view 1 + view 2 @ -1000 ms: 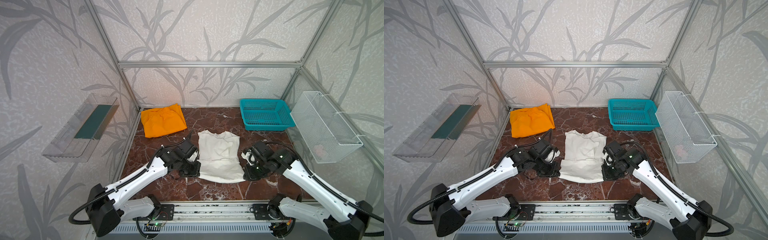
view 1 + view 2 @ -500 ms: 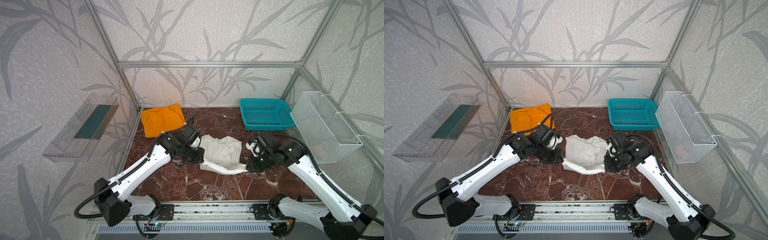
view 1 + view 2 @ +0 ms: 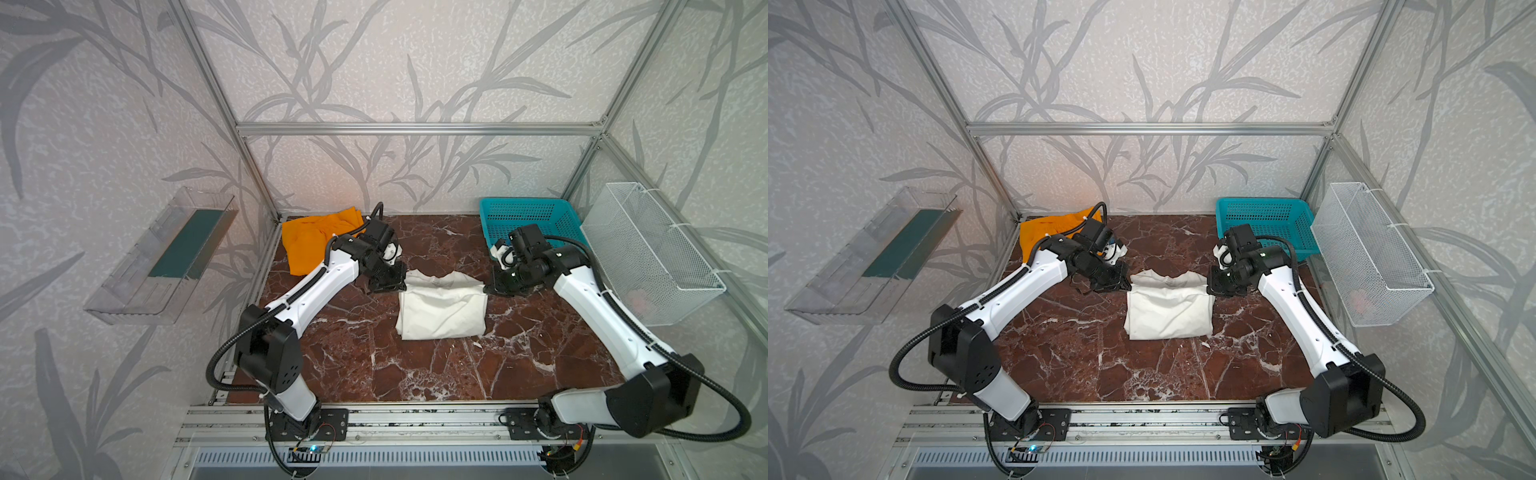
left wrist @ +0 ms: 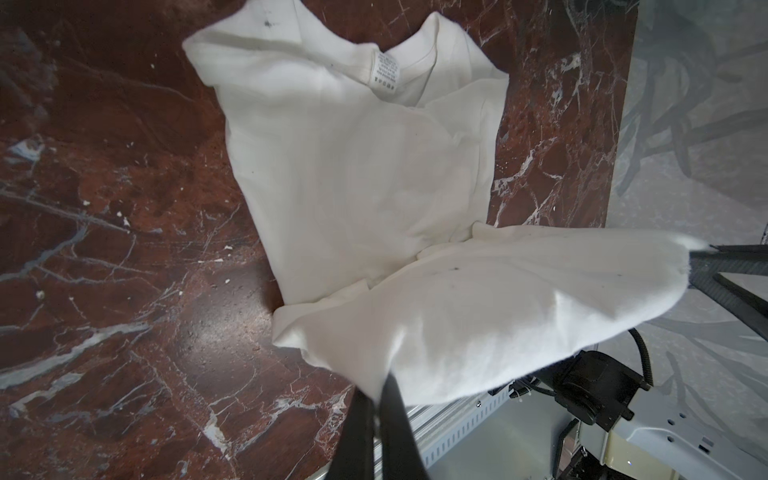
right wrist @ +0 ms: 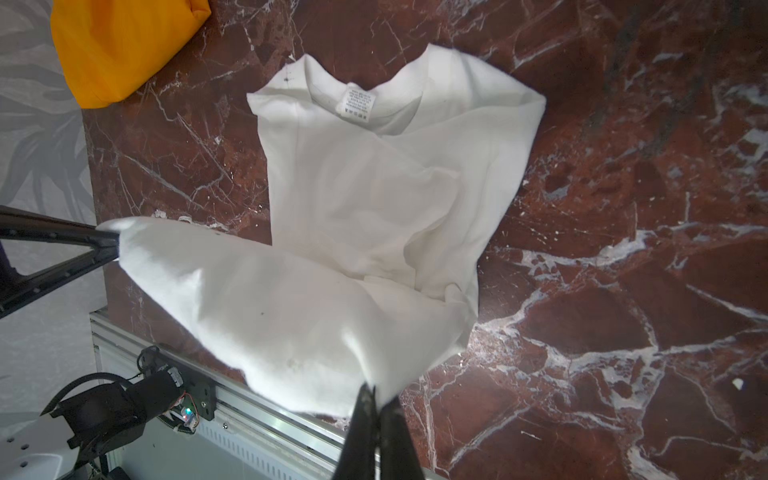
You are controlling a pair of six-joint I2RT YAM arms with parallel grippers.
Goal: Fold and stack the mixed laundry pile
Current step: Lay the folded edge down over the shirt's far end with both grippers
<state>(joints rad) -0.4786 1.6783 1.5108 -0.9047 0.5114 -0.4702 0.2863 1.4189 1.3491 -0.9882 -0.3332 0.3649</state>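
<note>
Front: aluminium base rail (image 3: 415,415) with both arm mounts, then the red-brown marble-look tabletop (image 3: 374,365), bare apart from small white specks.

Mid-table: white shirt (image 3: 440,311), plain side up, no print showing. Collar and care label lie flat on the top. Left gripper (image 4: 380,386) has its fingers pinched together on one hem corner, and right gripper (image 5: 374,390) is pinched on the other. The hem is lifted and stretched between them, hanging over the shirt's body. In both top views the held edge sits at the upper end of the shirt.

Status, my read: shirt is mid half-fold, hem to collar, not laid down yet. Left to do: set it down, possibly another fold, then stack.

Far left corner: orange trousers (image 3: 309,243), a compact bundle that looks already folded, well apart from the shirt, so no stack yet.

Far right corner: teal plastic basket (image 3: 519,202), looks empty.

Room: aluminium-frame (image 3: 415,129) booth with grey leaf wallpaper, a white wire basket (image 3: 648,257) on the right wall and a clear plastic tray (image 3: 166,257) on the left wall.
</note>
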